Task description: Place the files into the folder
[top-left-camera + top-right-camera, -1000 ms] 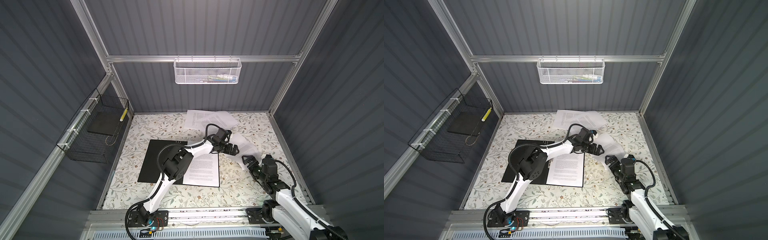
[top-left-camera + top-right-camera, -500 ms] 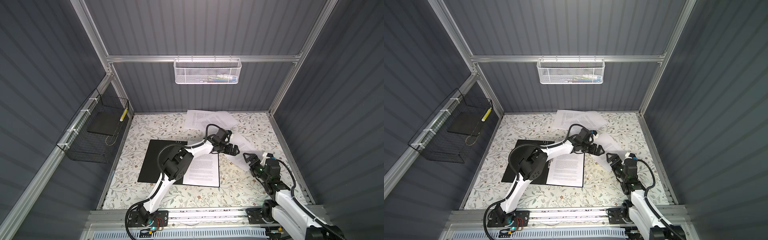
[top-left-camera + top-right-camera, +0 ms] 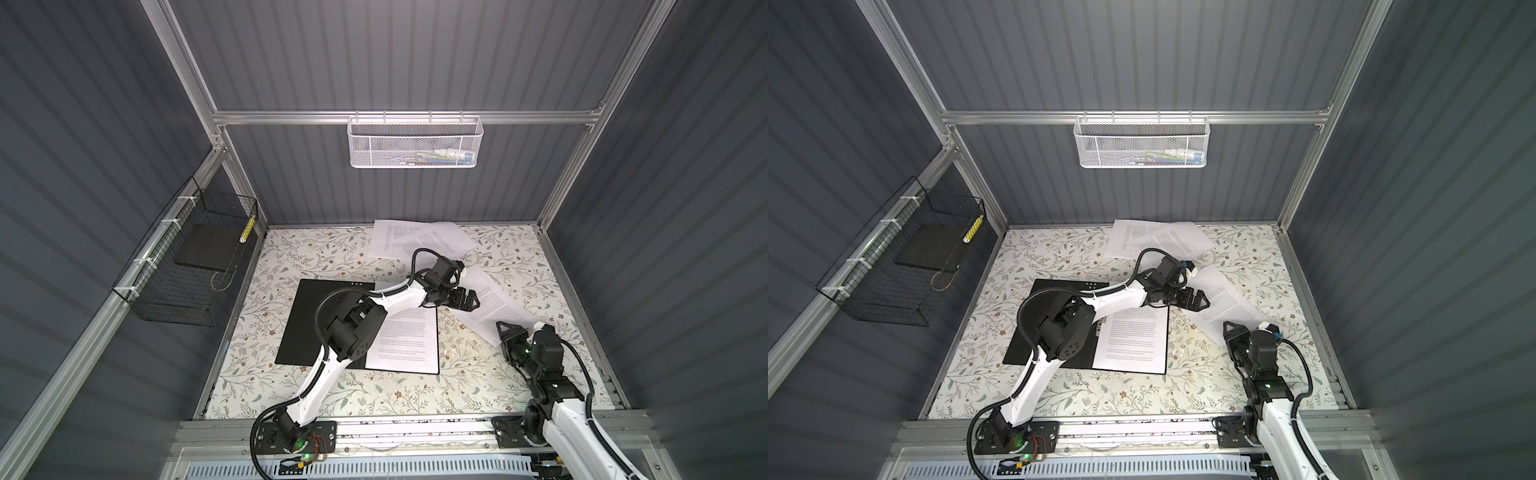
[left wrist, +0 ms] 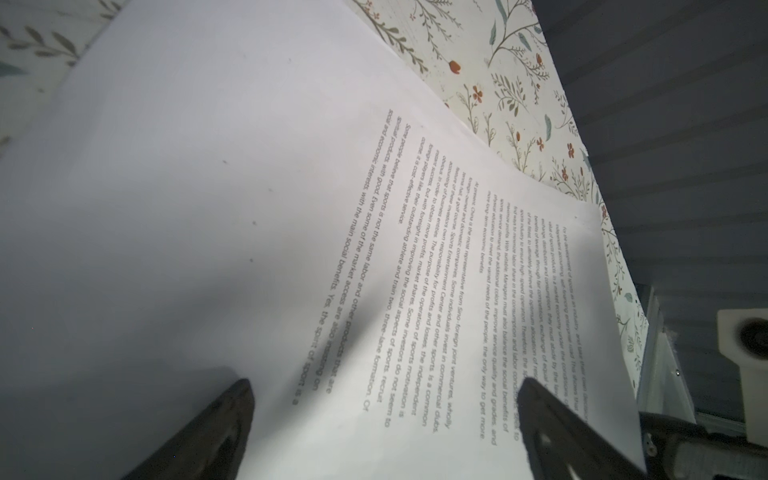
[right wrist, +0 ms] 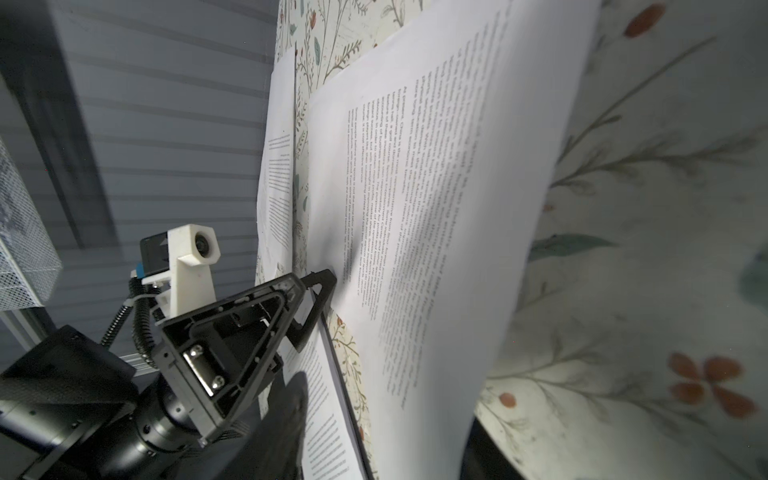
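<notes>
The folder [image 3: 316,324] [image 3: 1042,328] lies open, black inside up, in both top views. One of the files, a printed sheet [image 3: 409,345] [image 3: 1133,345], rests on its right half. A second sheet [image 3: 494,307] [image 3: 1229,307] [image 4: 249,208] [image 5: 457,208] lies slanted just right of the folder. My left gripper [image 3: 467,299] [image 3: 1198,300] [image 4: 390,395] [image 5: 320,286] is open, with its tips down on that sheet's far-left part. My right gripper [image 3: 505,328] [image 3: 1231,330] [image 5: 386,436] is closing at the sheet's near corner, and the raised edge passes between its fingers. Two more sheets [image 3: 415,241] [image 3: 1154,239] overlap at the back.
A white mesh basket [image 3: 415,143] [image 3: 1142,143] hangs on the back wall. A black wire basket [image 3: 187,266] [image 3: 892,266] is fixed to the left wall. The floral mat is bounded by grey walls and by an aluminium rail [image 3: 415,428] at the front.
My right gripper's jaws have narrowed around the near edge of the loose sheet, and its wrist has shifted slightly. The left arm has stayed put on the sheet.
</notes>
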You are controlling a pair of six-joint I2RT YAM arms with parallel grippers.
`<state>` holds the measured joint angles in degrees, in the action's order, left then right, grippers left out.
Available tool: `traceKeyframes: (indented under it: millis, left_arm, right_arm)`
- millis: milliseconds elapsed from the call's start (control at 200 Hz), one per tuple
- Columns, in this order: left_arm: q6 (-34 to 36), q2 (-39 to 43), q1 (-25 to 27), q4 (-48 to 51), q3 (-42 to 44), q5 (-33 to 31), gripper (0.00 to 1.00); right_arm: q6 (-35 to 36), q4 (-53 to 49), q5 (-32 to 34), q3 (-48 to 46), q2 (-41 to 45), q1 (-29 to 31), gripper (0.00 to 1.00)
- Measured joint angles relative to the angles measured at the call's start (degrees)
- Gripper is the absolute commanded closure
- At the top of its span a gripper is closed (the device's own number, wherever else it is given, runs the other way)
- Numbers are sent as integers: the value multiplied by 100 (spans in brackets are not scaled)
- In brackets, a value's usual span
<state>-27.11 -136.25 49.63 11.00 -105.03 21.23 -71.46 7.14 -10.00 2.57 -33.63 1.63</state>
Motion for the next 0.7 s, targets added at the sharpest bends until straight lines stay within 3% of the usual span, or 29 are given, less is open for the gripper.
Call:
traceKeyframes:
  millis: [105, 370, 545, 700]
  left_arm:
    - [-20, 0, 0, -11, 0, 4, 0]
    - [-22, -7, -17, -11, -20, 120, 0]
    - [-11, -105, -15, 227, -295, 531, 0]
    - [-20, -46, -26, 177, -289, 994, 0]
  right_arm:
    - [-59, -144, 35, -9, -22, -15, 69]
    - [-11, -315, 33, 2, -153, -20, 100]
    - [470, -837, 15, 448, -302, -26, 100]
    - [1674, -1572, -175, 2046, -837, -26, 100]
